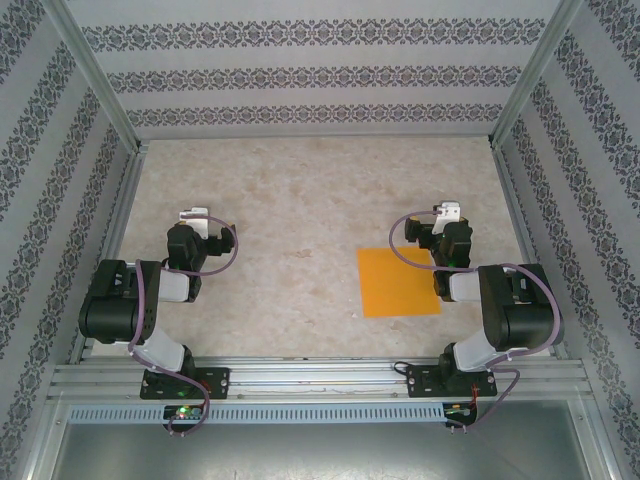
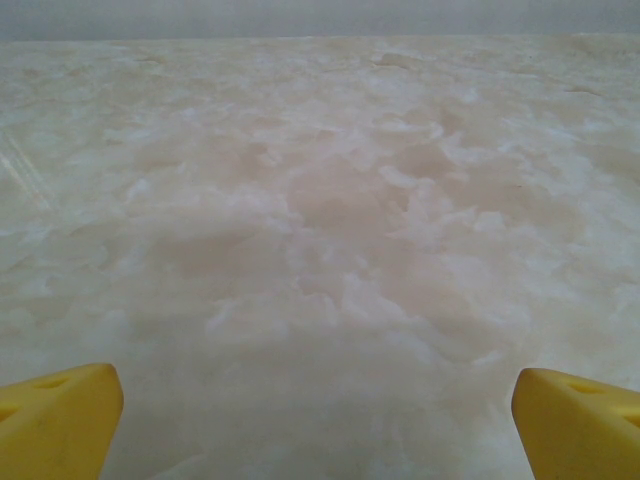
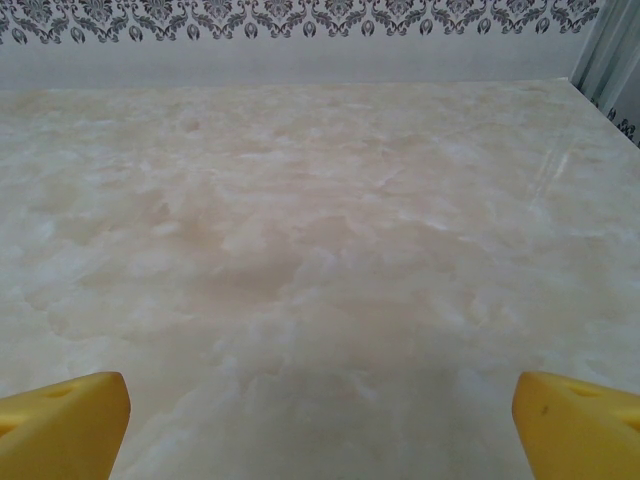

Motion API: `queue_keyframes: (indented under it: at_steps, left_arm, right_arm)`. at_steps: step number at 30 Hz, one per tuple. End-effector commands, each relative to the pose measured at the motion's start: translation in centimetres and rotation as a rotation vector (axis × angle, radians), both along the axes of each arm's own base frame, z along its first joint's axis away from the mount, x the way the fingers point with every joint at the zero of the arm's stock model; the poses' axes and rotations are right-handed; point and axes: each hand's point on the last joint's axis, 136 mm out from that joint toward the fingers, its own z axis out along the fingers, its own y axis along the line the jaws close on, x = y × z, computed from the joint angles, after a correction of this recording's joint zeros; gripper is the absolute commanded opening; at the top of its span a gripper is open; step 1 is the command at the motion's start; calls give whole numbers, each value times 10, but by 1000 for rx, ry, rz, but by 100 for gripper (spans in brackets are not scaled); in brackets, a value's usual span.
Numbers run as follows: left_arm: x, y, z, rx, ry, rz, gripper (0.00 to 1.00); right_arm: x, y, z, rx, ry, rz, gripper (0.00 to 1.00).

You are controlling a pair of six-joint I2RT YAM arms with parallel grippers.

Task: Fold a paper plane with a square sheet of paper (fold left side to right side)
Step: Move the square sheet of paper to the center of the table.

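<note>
The square sheet of paper point(image 1: 396, 283) lies flat on the table, bright orange and without folds, right of centre near the front. Its right edge runs under my right arm. My right gripper point(image 1: 447, 211) hovers just past the sheet's far right corner, pointing at the back wall. In the right wrist view its yellow fingertips point(image 3: 62, 423) stand wide apart over bare table, so the right gripper point(image 3: 320, 425) is open and empty. My left gripper point(image 1: 193, 214) is far to the left of the sheet. The left gripper point(image 2: 320, 425) is open too, with nothing between its yellow fingertips point(image 2: 58, 420).
The marbled beige table point(image 1: 300, 200) is boxed in by patterned walls point(image 1: 300, 75) at the back and both sides, with aluminium posts point(image 1: 100, 75) at the back corners. A metal rail point(image 1: 320, 378) carrying both arm bases runs along the near edge.
</note>
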Motion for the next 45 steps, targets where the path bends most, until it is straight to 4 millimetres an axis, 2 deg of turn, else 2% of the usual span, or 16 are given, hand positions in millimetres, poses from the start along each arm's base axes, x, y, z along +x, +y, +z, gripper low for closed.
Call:
queue_keyframes:
  at_steps: [1,23,30,34,37,42,45]
  left_arm:
    - [5,2,8,-4,-29,-4,100]
    - [5,1,8,-4,-30,-7,100]
    - [3,9,11,-6,-40,43,100]
    - [-2,15,35,0,-37,79,100]
    - [-7,18,64,-39,-35,113,100]
    - [-18,13,99,-322,14,198,100]
    - [-29,-4,105,-450,78,160,100]
  right_arm:
    - [5,2,11,-16,-34,1,98]
    - [5,-1,13,7,-37,0,98]
    - [-4,-5,42,24,-11,-23,98]
    - [-19,-4,60,76,65,-39,98]
    - [-33,-1,69,163,174,-63,98]
    - [-65,20,73,358,384,-53,98]
    - [-86,34,66,464,493,-41,98]
